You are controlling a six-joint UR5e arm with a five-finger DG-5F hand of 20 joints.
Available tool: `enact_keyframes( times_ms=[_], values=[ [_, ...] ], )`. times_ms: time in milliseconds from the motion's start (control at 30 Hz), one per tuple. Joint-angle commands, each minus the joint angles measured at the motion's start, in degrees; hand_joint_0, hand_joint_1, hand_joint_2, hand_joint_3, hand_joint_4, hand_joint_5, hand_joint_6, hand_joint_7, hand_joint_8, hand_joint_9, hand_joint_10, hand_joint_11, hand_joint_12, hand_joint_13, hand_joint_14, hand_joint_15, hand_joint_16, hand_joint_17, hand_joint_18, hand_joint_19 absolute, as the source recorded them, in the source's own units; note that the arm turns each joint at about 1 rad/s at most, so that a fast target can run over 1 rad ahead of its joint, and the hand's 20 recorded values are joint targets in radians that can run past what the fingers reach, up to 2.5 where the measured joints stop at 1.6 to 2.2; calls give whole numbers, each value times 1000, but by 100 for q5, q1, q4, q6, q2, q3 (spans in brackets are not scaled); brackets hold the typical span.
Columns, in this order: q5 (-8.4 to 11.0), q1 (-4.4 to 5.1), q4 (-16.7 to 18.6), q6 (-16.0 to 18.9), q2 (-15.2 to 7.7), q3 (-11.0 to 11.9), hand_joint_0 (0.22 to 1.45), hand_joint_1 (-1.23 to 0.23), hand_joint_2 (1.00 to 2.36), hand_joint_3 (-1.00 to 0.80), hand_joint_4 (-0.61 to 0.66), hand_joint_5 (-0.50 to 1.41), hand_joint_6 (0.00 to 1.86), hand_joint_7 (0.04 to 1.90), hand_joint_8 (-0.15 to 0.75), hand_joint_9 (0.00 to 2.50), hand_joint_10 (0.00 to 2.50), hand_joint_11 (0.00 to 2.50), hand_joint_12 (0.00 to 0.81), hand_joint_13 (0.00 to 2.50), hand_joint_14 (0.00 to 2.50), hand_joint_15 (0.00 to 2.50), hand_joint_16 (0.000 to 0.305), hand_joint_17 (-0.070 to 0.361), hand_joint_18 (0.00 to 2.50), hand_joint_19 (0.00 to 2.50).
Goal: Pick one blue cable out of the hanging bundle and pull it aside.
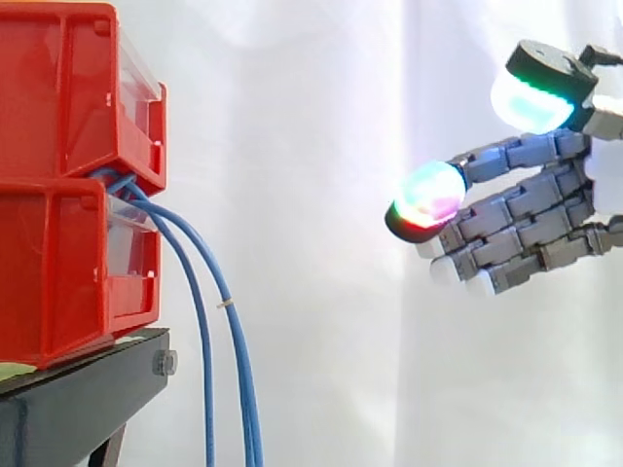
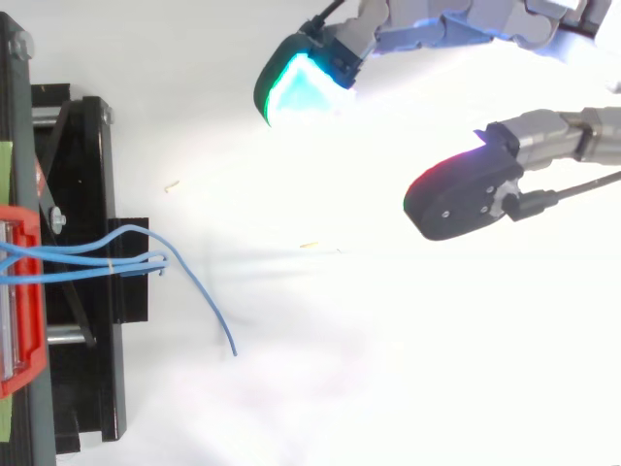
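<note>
Cables, blue, thin and limp, droop from the red bins in a light bundle; the outermost strand's free mid-length looks easiest to pinch. Robot hand hovers well apart, fingers spread, empty.

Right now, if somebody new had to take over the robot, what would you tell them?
Hand: open, fingers relaxed, holding nothing, up in the air well to the right of the cables.
Blue cables: hanging in a bundle from between the stacked red bins on the black stand; the hand touches none of them.
Done: nothing yet, no cable is picked.
Left: move the hand over to the bundle, pinch one blue cable, and pull it aside.
</note>
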Motion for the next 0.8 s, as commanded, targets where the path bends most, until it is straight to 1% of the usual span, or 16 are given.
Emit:
enact_keyframes(
  times_ms=[0,33,67,100,133,200,267,333,400,500,667,767],
  values=[
    [224,51,1088,-28,0,-341,509,-511,1006,-427,281,-218,502,745,286,494,7,221,370,388,10,246,58,131,356,333],
    [267,60,1123,-28,0,-376,509,-511,1006,-429,281,-218,502,748,284,495,7,218,369,387,11,249,58,131,358,333],
    [355,86,1167,-28,0,-403,509,-511,1005,-428,281,-218,502,748,284,495,7,218,369,388,10,250,58,131,358,334],
    [408,86,1167,-19,0,-411,510,-511,1006,-432,281,-217,502,750,285,494,7,216,369,388,11,248,58,131,358,333],
    [505,104,1159,-19,0,-411,509,-511,1006,-430,280,-217,502,748,284,495,7,218,369,388,11,248,58,131,358,337],
    [575,130,1150,-19,0,-403,510,-511,1006,-431,282,-216,502,749,285,494,7,217,368,389,10,250,58,131,358,337],
    [601,174,1176,-89,-9,-403,509,-511,1006,-429,283,-216,502,750,285,494,7,217,369,390,10,251,58,131,359,332],
    [601,183,1185,-116,0,-403,510,-510,1005,-431,283,-216,502,750,286,494,7,221,367,391,10,251,58,131,360,332],
    [637,218,1220,-195,0,-403,509,-511,1005,-429,283,-215,502,751,286,495,7,217,368,392,10,254,58,131,360,332],
    [698,245,1282,-256,0,-403,509,-510,1006,-430,286,-214,502,752,288,496,7,217,369,395,10,255,58,131,361,335],
    [725,280,1440,-335,-9,-403,509,-510,1005,-429,287,-213,502,756,289,498,7,218,368,397,10,259,58,131,362,331],
    [795,289,1422,-379,-9,-403,509,-510,1006,-430,289,-213,502,756,289,498,7,217,367,400,12,256,58,131,362,340]
  ],
)
